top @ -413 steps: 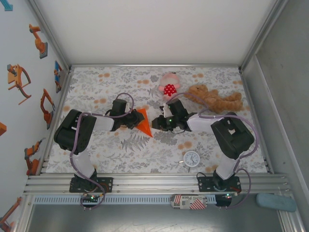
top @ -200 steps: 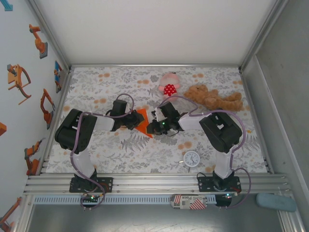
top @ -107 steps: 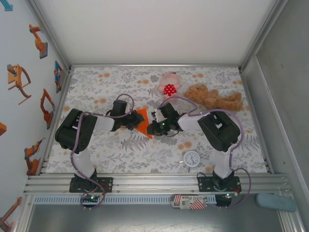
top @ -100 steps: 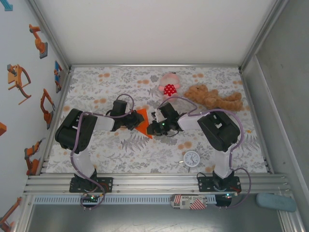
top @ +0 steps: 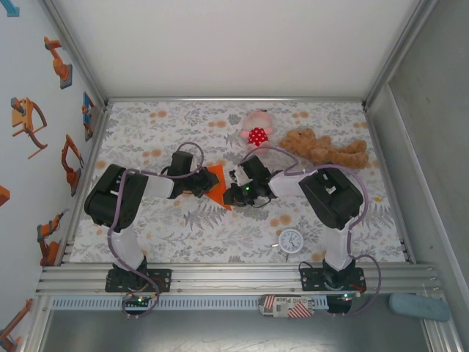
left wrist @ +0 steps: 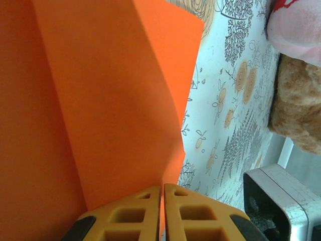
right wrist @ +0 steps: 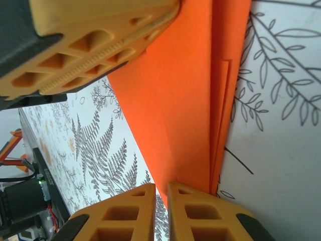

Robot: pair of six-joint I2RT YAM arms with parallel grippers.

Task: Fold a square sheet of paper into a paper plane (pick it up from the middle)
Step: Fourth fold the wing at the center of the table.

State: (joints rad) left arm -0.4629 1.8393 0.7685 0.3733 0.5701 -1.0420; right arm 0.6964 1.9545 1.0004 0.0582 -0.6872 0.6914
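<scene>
Clamped flat together, only a sliver of orange between the yellow latticed pads: left gripper (left wrist: 162, 193), on the edge of a thin bright orange paper sheet (left wrist: 100, 100) folded into layers; still slightly open, closing on the same sheet's narrow end: right gripper (right wrist: 161, 190). From the right wrist, stacked fold edges down the sheet's right side, plus the left gripper's yellow fingers (right wrist: 95, 40) across the top corner; from the left wrist, one broad creased panel instead, and beyond it a pink plush toy (left wrist: 296, 25) and a brown furry teddy bear (left wrist: 301, 105). From above, both grippers nose to nose at the bench's middle, the sheet between them, mostly covered; toward the far edge, the pink toy with its red white-spotted front, the teddy just right of it; toward the near edge, right of centre, a small round white clock (top: 291, 240). Grey-and-orange floral cloth over the bench (top: 146, 220); white walls, robot-arm stickers (top: 29, 121) on the left one; aluminium rails (top: 234, 279) along the near edge.
</scene>
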